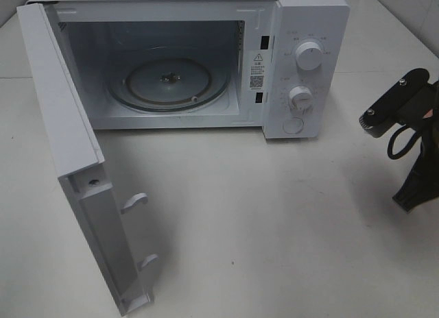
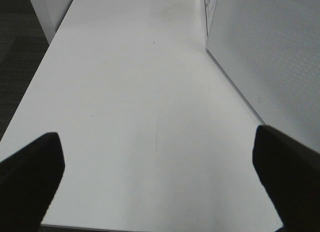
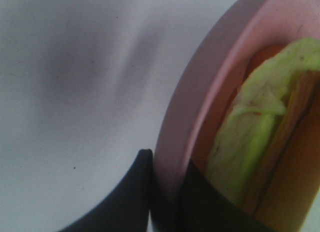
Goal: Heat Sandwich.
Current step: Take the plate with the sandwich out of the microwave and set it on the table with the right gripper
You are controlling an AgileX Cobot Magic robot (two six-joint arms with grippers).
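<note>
Microwave on the white desk, door swung wide, glass turntable bare inside. Left fingers spread wide over the desk beside the microwave, gripping nothing. Right fingers pinched narrow on the rim of the pink plate, one finger outside and one inside the rim, with the sandwich lying on the plate just beside the inner finger; plate and sandwich out of the high view, only part of the right arm showing at its right edge.
</note>
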